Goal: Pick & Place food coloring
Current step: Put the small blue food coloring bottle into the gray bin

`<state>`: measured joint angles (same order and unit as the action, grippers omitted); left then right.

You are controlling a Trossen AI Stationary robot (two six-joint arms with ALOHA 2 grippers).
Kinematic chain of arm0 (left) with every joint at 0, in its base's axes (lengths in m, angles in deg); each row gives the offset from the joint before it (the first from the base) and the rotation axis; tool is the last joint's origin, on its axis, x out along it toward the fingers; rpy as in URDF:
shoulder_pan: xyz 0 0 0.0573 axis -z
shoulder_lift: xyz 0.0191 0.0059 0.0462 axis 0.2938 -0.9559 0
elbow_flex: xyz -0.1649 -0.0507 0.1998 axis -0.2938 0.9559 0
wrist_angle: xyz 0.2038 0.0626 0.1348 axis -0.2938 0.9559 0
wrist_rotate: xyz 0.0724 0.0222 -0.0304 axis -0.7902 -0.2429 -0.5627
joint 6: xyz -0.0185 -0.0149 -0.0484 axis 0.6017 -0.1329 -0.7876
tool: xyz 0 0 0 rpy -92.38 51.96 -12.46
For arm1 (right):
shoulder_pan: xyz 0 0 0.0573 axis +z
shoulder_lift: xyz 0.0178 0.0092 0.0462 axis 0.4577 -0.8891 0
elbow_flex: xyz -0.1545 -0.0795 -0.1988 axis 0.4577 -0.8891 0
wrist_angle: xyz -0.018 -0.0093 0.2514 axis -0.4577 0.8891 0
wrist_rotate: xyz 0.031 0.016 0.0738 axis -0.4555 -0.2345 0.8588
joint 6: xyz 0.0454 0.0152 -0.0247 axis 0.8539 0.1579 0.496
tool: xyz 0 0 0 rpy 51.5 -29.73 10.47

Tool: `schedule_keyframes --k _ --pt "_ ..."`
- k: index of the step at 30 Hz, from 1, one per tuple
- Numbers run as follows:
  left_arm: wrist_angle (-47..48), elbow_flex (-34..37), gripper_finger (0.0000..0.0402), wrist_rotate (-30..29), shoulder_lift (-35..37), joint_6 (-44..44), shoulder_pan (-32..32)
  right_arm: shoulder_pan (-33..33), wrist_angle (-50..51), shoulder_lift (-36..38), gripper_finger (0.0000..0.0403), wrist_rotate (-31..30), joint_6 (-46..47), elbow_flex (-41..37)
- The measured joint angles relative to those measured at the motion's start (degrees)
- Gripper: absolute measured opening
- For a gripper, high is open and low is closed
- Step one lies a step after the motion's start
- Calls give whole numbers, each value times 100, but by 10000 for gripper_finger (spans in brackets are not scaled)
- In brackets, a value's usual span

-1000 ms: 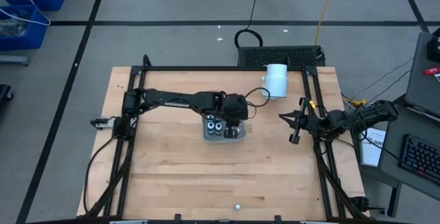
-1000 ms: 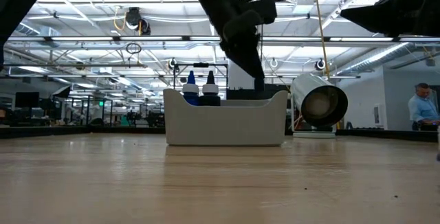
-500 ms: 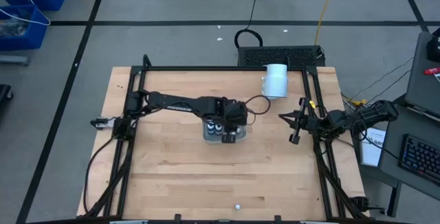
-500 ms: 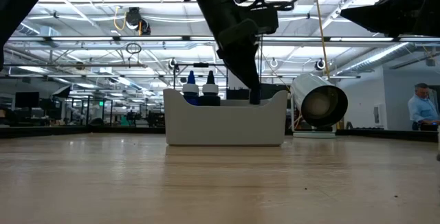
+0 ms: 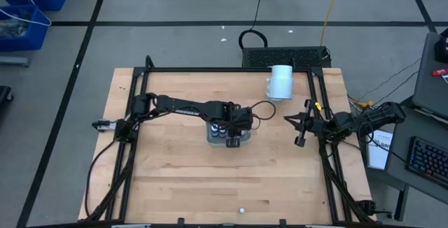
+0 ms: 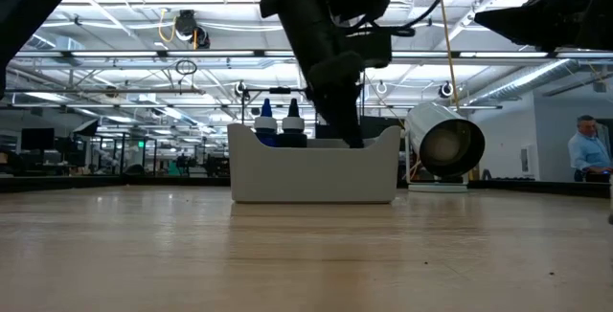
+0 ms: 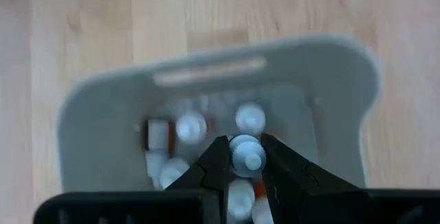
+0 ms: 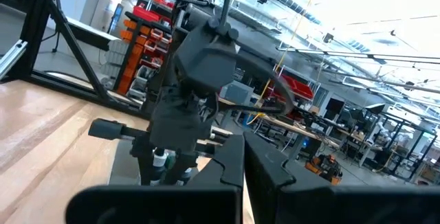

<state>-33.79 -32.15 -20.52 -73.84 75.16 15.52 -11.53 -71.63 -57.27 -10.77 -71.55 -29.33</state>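
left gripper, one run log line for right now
left gripper: down in tray, shut on bottle | right gripper: shut, parked at right table edge | other bottles upright in tray

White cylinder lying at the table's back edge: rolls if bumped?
Likely no: the white cylinder lies on its side, open end visible in the low view, a flat white base holding it up. It looks hollow, so probably light, and a nudge may shift it.

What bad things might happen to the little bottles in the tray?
The left tool grips one bottle by its small white top, so it might slip out. Other bottles stand packed close beside it in the tray and might get knocked over. The tray might shift if the tool bumps its wall.
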Motion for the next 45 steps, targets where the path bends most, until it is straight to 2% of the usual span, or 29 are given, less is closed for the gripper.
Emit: schedule_keyframes --k 45 --pt "-117 -4 71 -17 -287 -26 -66 2 -42 0 0 -2 66 0"
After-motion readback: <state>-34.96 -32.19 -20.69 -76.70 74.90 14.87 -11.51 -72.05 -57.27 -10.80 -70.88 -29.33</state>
